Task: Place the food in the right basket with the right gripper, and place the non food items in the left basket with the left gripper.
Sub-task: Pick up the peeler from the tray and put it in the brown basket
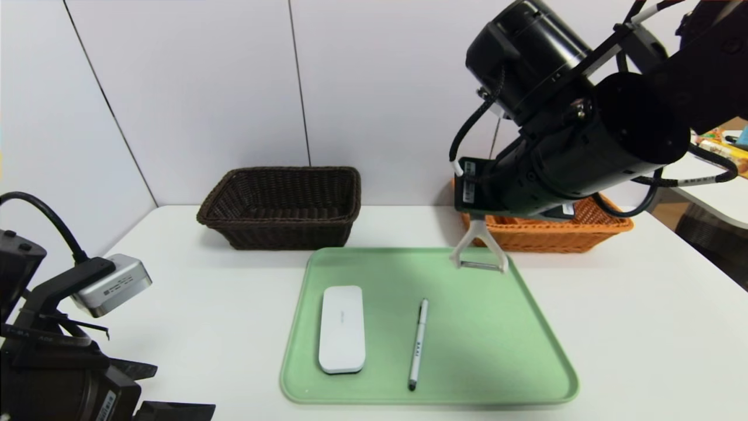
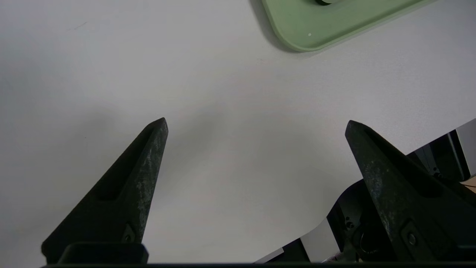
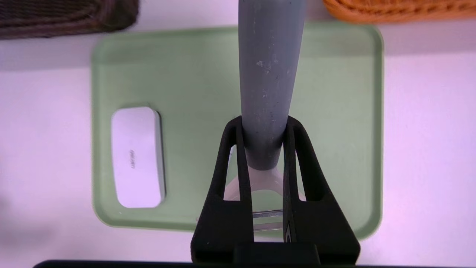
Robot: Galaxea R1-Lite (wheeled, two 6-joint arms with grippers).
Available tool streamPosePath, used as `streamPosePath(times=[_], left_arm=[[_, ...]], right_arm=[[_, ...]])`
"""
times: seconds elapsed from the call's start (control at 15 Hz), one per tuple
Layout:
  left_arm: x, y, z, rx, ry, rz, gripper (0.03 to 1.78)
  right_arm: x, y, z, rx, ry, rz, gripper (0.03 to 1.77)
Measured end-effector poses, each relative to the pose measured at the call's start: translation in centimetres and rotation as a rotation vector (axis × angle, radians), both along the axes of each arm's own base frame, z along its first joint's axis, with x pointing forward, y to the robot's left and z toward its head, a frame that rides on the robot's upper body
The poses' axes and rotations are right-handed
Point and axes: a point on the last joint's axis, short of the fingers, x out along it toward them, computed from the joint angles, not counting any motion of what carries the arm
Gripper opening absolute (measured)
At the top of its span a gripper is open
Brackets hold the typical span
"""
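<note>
Peeler [image 3: 268,74], grey-handled, white Y-shaped head, metal blade

A pale green tray [image 1: 526,327] lies on the white table [image 1: 643,327] before a pale panelled wall [image 1: 204,88].

White table [image 1: 631,327] — pale panelled wall [image 1: 204,88]

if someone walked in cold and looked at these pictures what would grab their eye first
First, the right gripper, raised over the pale green tray, its fingers shut on the peeler by its grey handle, white head hanging down. Next, the white case and pen lying side by side on the tray. The left gripper waits open over bare table near the tray's corner.
</note>
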Motion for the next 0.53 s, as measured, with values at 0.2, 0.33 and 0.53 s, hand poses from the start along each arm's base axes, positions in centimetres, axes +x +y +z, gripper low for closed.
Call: streamPosePath(times=[0.2,0.33,0.53], left_arm=[[0.0,0.0,0.0,0.000,0.000,0.001,1.69],[0.0,0.0,0.0,0.000,0.000,0.002,1.69],[0.0,0.0,-0.1,0.000,0.002,0.002,1.69]], right_arm=[[0.3,0.3,1.2,0.020,-0.108,0.060,0.25],[0.4,0.5,1.6,0.033,-0.144,0.068,0.25],[0.7,0.9,2.3,0.038,-0.220,0.100,0.25]])
